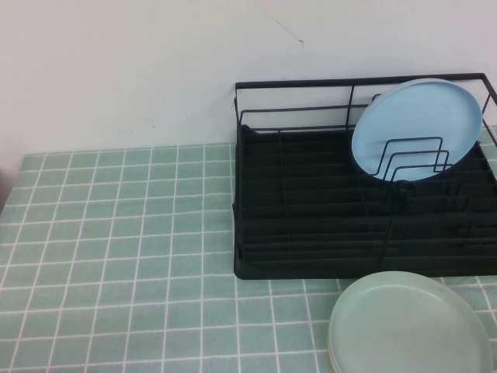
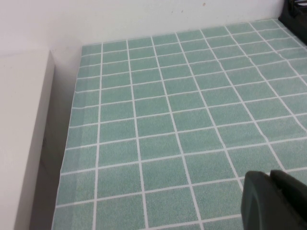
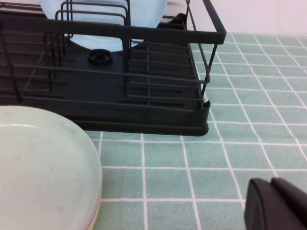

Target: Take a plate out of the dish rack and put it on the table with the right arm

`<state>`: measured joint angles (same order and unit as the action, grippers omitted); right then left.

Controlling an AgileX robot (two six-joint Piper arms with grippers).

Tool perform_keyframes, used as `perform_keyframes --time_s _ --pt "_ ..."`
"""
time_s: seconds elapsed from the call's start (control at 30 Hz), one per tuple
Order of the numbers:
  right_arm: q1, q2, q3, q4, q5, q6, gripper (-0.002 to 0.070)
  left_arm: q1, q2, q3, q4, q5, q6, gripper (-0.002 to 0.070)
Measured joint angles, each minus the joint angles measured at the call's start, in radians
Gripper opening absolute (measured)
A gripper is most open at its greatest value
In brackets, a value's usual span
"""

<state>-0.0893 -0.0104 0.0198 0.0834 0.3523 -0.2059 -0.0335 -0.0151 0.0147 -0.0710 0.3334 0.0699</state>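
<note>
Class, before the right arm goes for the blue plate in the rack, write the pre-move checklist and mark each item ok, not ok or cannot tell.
1. Light blue plate stands in the black dish rack, leaning among the wire dividers: ok.
2. Right gripper hangs low over the tiled table beside the rack, shut, so not ready to grasp: not ok.
3. Space on the table for the plate, left of the rack: ok.
4. Pale green plate lies in front of the rack, apart from it; avoid it: ok.
5. Left gripper sits over bare tiles, away from the rack: ok; open or shut: cannot tell.
</note>
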Motion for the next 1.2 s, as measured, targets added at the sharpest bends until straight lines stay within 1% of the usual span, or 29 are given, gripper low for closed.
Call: perform_keyframes --time_s 0.43,0.53,0.63,0.67,0.8,0.87,1.03,1.2 --pt "0.000 0.000 0.000 0.000 0.000 0.000 -0.0001 0.000 0.000 0.000 0.000 0.000 0.000 -0.0003" --pt "0.000 0.000 0.000 0.033 0.000 0.000 -0.0001 0.000 0.000 0.000 0.000 0.000 0.000 -0.0003" --pt "0.000 0.000 0.002 0.125 -0.009 0.000 -0.0001 0.000 0.000 0.000 0.000 0.000 0.000 -0.0003" --pt "0.000 0.000 0.006 0.183 -0.024 0.000 -0.0001 0.000 0.000 0.000 0.000 0.000 0.000 -0.0003" --pt "0.000 0.000 0.008 0.401 -0.128 0.000 -0.0001 0.000 0.000 0.000 0.000 0.000 0.000 -0.0003" --pt "0.000 0.000 0.008 0.476 -0.185 0.000 -0.0001 0.000 0.000 0.000 0.000 0.000 0.000 -0.0003" --pt "0.000 0.000 0.008 0.541 -0.273 0.000 -0.0001 0.000 0.000 0.000 0.000 0.000 0.000 -0.0003" --pt "0.000 0.000 0.008 0.609 -0.172 -0.006 -0.0001 0.000 0.000 0.000 0.000 0.000 0.000 -0.0003"
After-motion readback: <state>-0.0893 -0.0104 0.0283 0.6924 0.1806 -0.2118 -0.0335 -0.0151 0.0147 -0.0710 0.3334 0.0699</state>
